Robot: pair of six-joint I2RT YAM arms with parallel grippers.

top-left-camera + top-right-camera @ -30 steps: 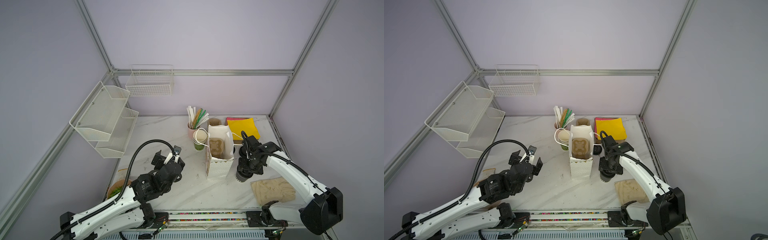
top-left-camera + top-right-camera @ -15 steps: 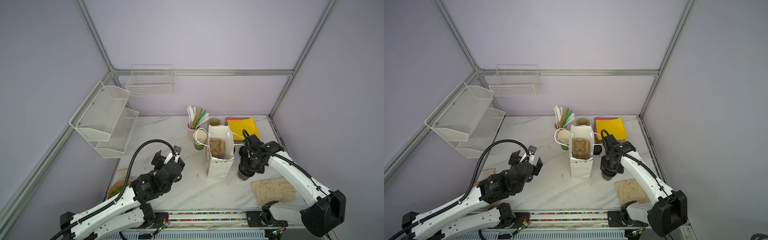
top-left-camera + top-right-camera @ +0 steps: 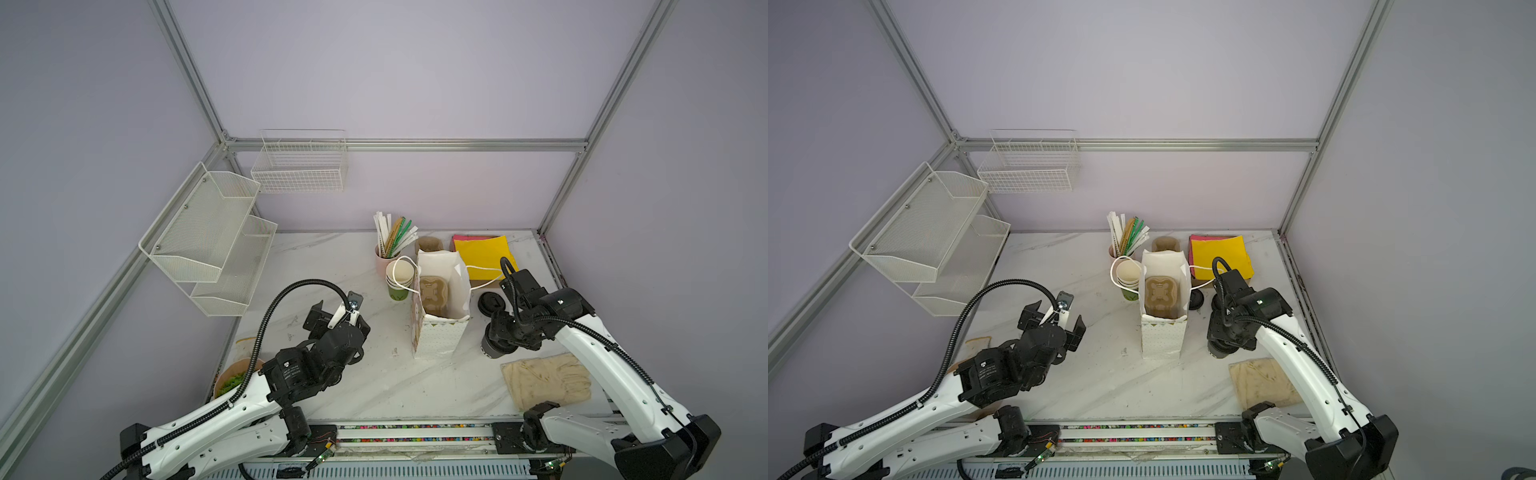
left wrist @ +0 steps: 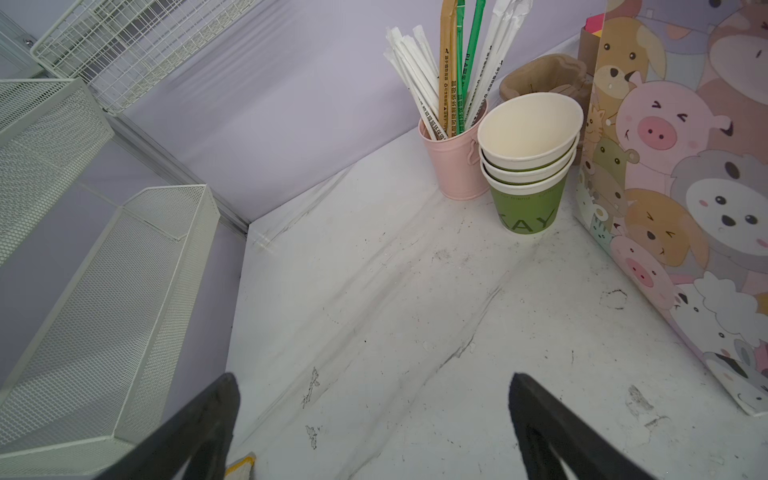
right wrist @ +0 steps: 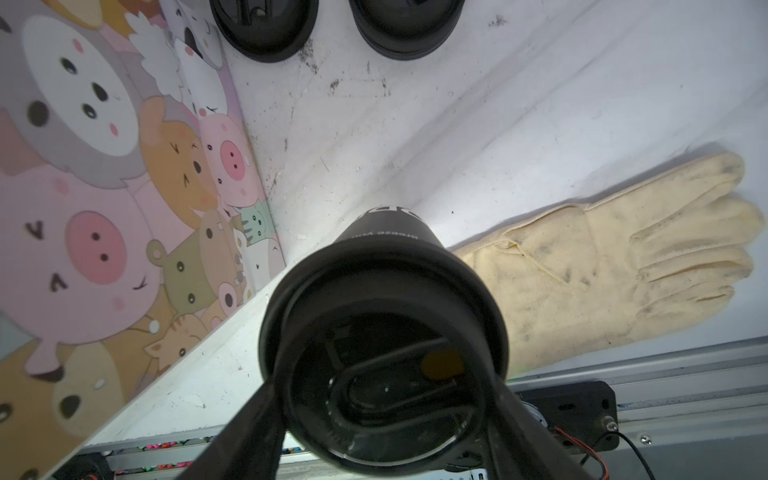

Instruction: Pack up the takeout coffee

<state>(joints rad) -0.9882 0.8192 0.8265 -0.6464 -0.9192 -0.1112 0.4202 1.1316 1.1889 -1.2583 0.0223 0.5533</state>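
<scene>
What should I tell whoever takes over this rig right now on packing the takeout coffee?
Left gripper: open, empty, above the white marble table.
Right gripper: shut on the dark paper cup with black round lid, upright beside the white cartoon-animal paper bag.
Done: cup lidded and gripped; brown pulp carrier sits in the open bag.
Left: lift the cup, lower it into the carrier, release.
</scene>
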